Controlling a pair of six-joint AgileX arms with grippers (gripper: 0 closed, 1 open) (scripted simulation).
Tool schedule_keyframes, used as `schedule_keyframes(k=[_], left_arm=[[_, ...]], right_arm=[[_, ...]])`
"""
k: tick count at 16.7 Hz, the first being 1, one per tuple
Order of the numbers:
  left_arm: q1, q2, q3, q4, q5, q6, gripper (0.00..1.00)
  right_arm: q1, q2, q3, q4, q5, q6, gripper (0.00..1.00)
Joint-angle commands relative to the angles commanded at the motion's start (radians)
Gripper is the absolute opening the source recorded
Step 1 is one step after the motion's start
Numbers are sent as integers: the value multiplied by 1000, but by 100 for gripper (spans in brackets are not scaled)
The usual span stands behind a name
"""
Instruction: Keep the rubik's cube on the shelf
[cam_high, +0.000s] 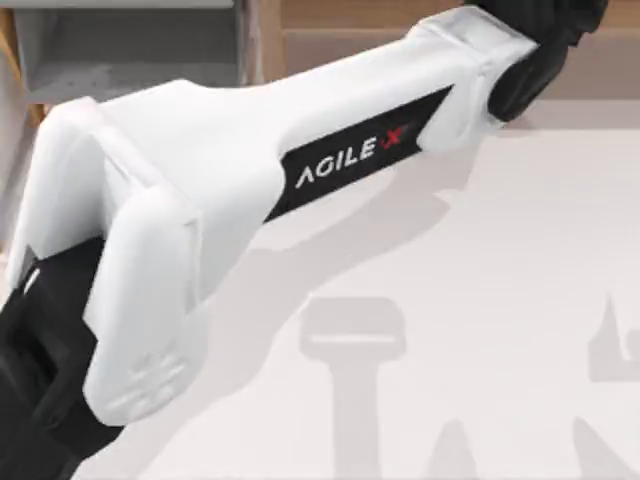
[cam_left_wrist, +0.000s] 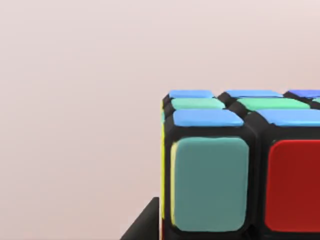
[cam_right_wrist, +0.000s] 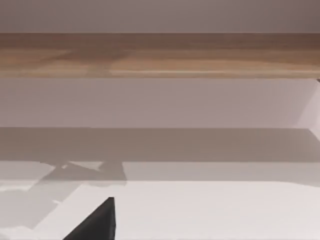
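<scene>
The left arm (cam_high: 250, 190) lies long across the top view, from about 8 o'clock up toward 1 o'clock. Its white casing has a black strip with the word AgileX. The wide white part is at the lower left, with black parts under it at the 7 o'clock corner. The thin end reaches a black wrist (cam_high: 535, 45) at 1 o'clock. In each wrist view, a dark finger tip (cam_left_wrist: 145, 225) stands at the lower edge.
</scene>
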Motion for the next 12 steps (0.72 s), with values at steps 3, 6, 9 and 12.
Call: schedule_keyframes(k=[3,6,9,12], left_arm=[[-27,112,-54,79,-115,-223,0],[22,202,-86,141,-215,-406,0],[104,260,-98,180,-284,-526,0],[152,285,-101,196,-315,-578,0]], right_arm=[[0,0,0,0,0,0,100],[0,0,0,0,0,0,100],[0,0,0,0,0,0,100],[0,0,0,0,0,0,100]])
